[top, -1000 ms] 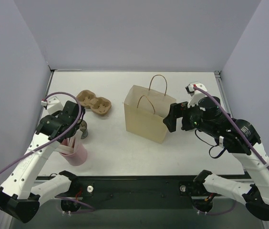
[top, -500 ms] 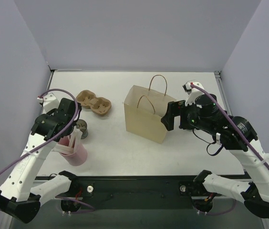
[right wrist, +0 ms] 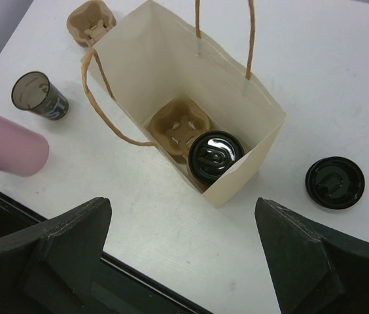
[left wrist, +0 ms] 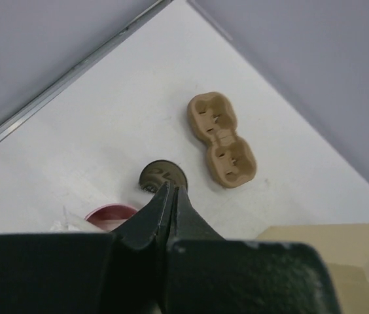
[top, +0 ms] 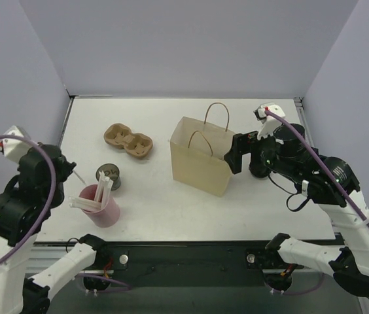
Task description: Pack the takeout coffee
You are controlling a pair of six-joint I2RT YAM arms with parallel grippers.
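Coffee cup (top: pixel 108 175) near the tabletop's (top: pixel 171 209) left edge looks like light, crushable plastic, so I'd grip its sides gently. Left claw (left wrist: pixel 171 193) is together, holding a thin white straw, right claw (right wrist: pixel 181 204) is wide apart.

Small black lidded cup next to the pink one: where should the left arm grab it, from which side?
Grip the takeout coffee on its side wall just below the lid, coming from above. It stands upright and round; the pink cup and its sticks crowd its near side, so probably set the fingers left and right of it.
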